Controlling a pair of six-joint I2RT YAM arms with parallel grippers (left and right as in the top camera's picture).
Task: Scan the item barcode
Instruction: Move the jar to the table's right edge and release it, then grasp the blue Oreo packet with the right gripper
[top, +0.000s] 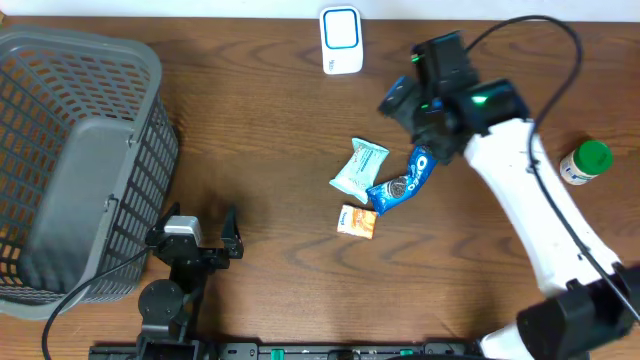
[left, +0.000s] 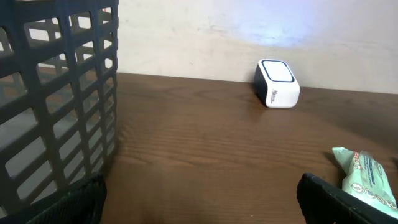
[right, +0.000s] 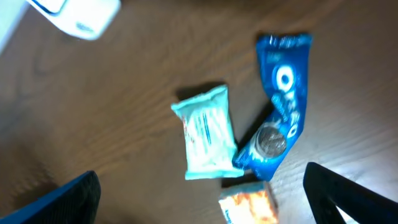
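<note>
Cookie pack (top: 405, 182), blue and slightly bent, lies on the counter (top: 270, 140) right by our right end effector (top: 412, 118), whose fingers are spread wide and pinch nothing. In the blurred right wrist view we see the pack between those fingers. Its lower end touches a mint green packet (top: 358, 168) on one side. A small orange packet (top: 357, 221) lies just beside both. Farther out, a white scanner (top: 341, 40) stands at the far edge of the counter, and a green-capped bottle (top: 585, 162) stands well apart on the right. Our left end effector (top: 195, 228) is near the front edge, fingers also spread and holding nothing, just beside a grey mesh basket (top: 100, 50).
</note>
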